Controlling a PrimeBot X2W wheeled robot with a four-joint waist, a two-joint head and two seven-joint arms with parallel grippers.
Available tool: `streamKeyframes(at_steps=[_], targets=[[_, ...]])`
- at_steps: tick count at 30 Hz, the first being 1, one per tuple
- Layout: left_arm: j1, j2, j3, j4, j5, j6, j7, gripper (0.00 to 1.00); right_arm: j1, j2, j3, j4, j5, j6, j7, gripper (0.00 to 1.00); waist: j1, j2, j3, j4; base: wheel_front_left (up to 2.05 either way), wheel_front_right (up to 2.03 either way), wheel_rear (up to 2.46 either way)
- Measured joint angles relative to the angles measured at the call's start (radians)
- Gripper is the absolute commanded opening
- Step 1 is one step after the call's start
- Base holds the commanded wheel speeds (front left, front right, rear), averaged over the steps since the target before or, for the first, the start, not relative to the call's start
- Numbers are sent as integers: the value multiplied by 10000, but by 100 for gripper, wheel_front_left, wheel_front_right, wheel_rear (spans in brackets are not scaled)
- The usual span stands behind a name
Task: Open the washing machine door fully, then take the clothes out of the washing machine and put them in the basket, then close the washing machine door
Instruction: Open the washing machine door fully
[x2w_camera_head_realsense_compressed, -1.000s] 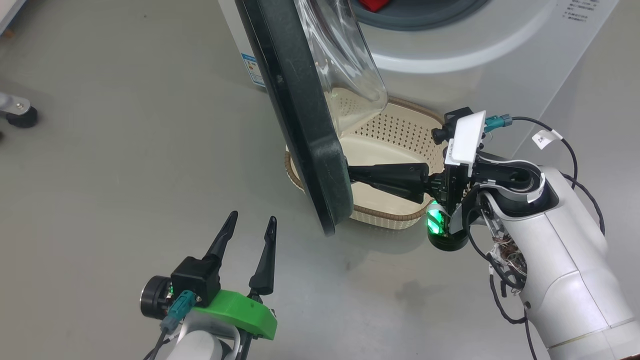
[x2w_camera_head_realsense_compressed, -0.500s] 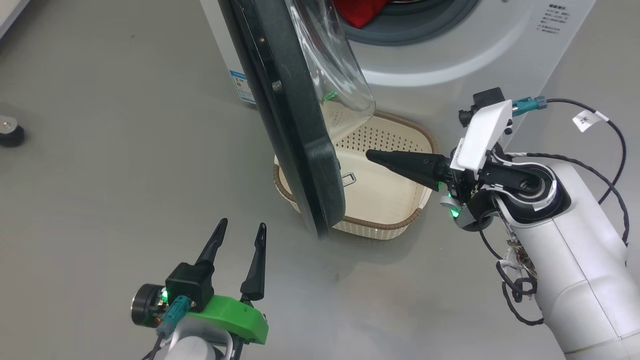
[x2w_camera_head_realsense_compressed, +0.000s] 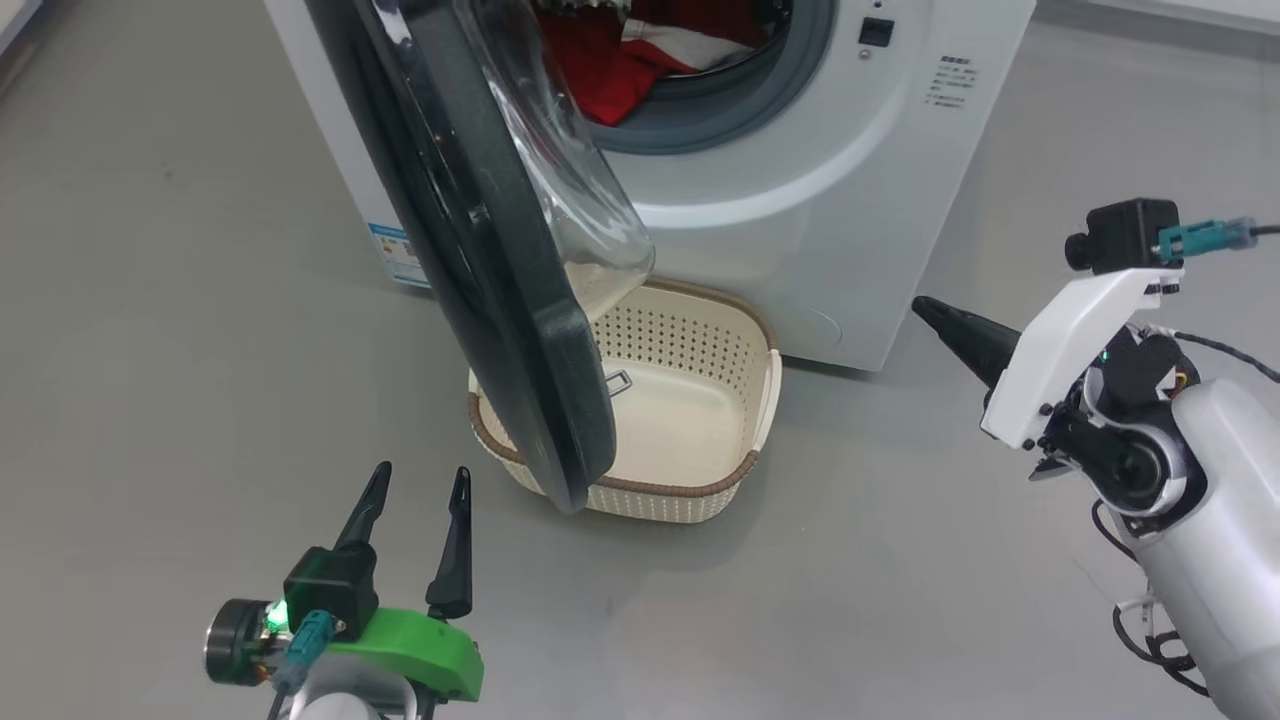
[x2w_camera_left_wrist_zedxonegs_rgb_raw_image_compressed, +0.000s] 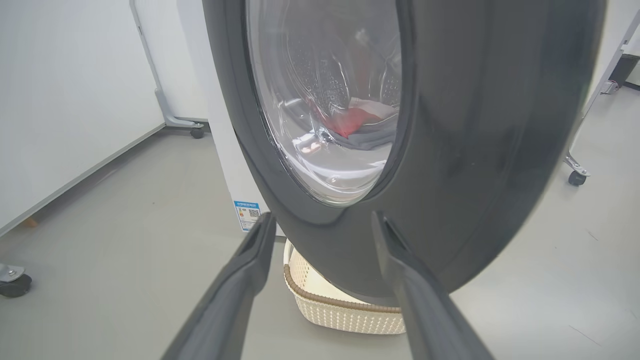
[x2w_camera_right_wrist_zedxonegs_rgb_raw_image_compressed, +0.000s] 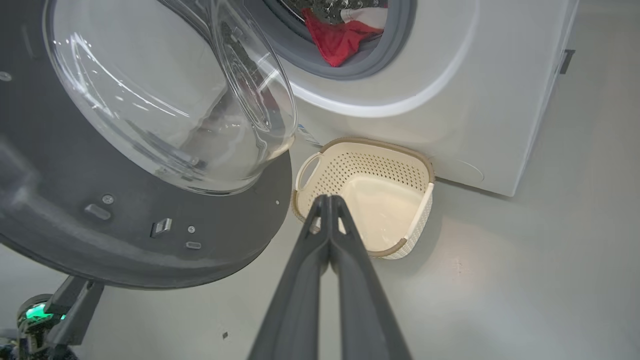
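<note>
1. The right end effector (x2w_camera_head_realsense_compressed: 930, 312), its two long dark fingers pressed together on nothing, has come away from the large round washing machine door (x2w_camera_head_realsense_compressed: 500, 300) with its glossy black rim and clear glass bowl. A second ago its tips were at the door's inner edge. Now it hangs at the right of the frame, well apart from the door. The head camera has swung too, so more of the machine shows.
2. The door stands swung out from the big white front-loading washing machine (x2w_camera_head_realsense_compressed: 820, 200). It runs from the top of the frame down to the centre, and its lower edge sits over the left part of the basket. I'd say the opening step is nearly done, though the door may need to swing further to clear the basket.
3. At the lower left, the left end effector (x2w_camera_head_realsense_compressed: 423, 470) has its fingers spread wide and empty. They point at the door's outer face, near it but not touching.
4. The drum, at upper centre, holds the bright red clothes (x2w_camera_head_realsense_compressed: 600, 70) and a white piece. A red fold hangs over the grey rubber ring (x2w_camera_head_realsense_compressed: 740, 100).
5. The small cream perforated plastic basket (x2w_camera_head_realsense_compressed: 660, 490) with its brown rim sits on the grey floor (x2w_camera_head_realsense_compressed: 200, 350) just in front of the machine. It is empty.
</note>
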Motion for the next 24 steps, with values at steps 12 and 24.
streamKeyframes(at_steps=[12, 24], targets=[[388, 458, 617, 59, 472, -6, 0, 100, 1945, -717, 477, -625, -2529, -4, -3150, 0, 0, 0, -741, -1190, 0, 0, 0], [792, 391, 849, 61, 654, -194, 0, 100, 3735, -880, -272, -667, -3858, -1016, -6092, 0, 0, 0, -1358, -1903, 0, 0, 0]])
